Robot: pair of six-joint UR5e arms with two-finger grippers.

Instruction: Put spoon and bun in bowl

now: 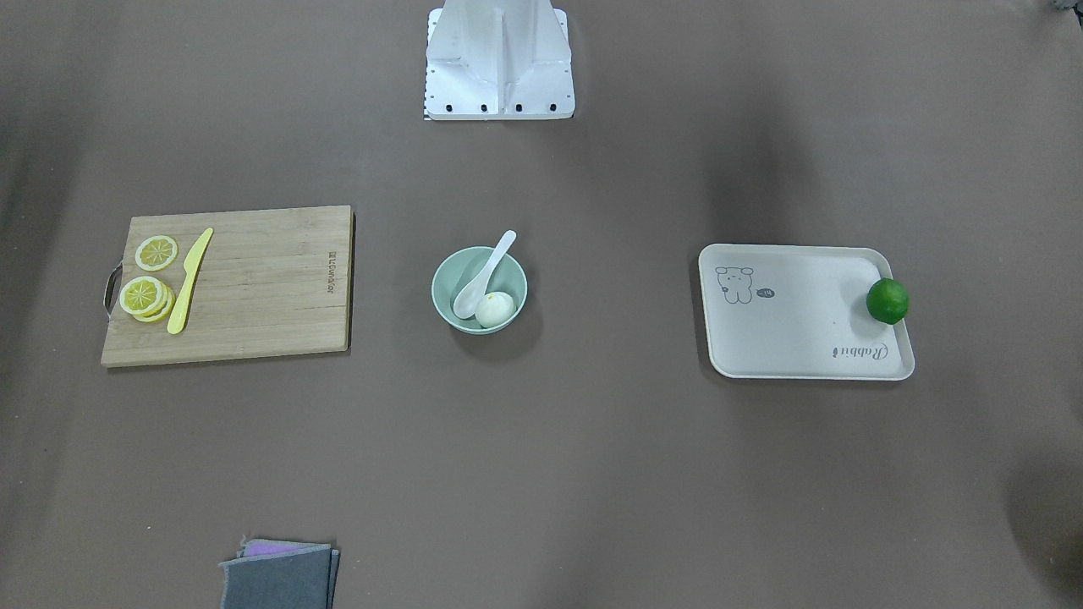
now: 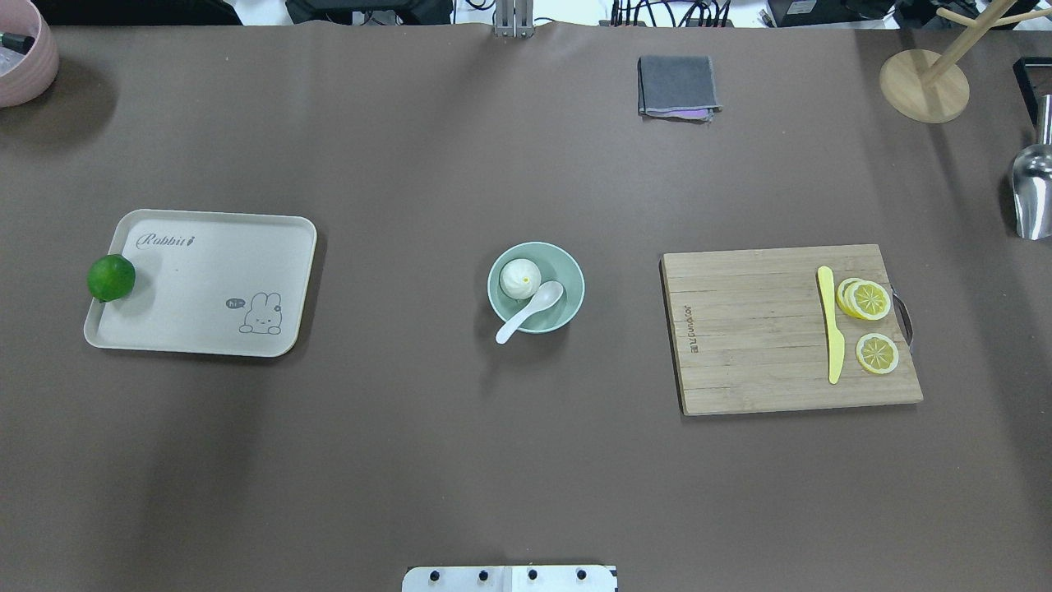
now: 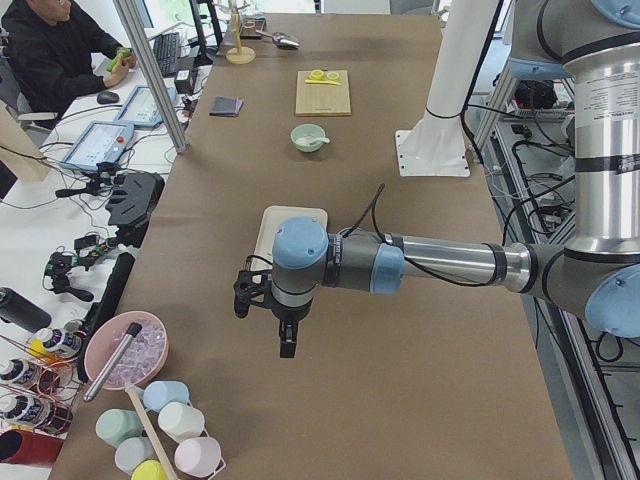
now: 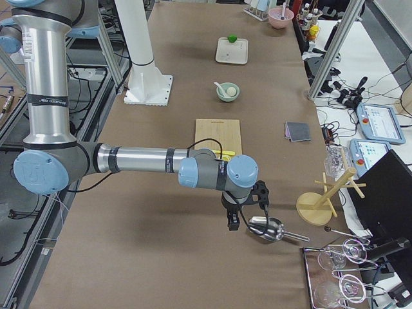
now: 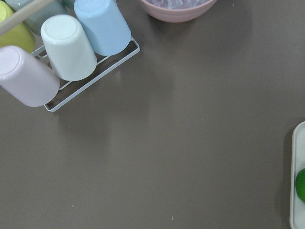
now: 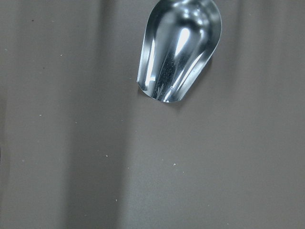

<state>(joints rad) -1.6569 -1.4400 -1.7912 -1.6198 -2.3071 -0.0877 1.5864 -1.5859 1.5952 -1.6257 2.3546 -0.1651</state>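
The brown matte counter carries the mint-green bowl at its middle. The steamed bun sits inside it. The white soup spoon has its scoop in the bowl touching the bun, with its handle over the rim. A bamboo cutting board with lemon slices and a yellow knife lies toward the robot's right. A cream tray with a lime at its outer rim lies toward its left.

The left gripper hangs over bare counter near a pink ice bowl and upturned cups. The right gripper hangs by a steel scoop. Whether either pair of jaws is open cannot be told. A seated operator works at a desk alongside.
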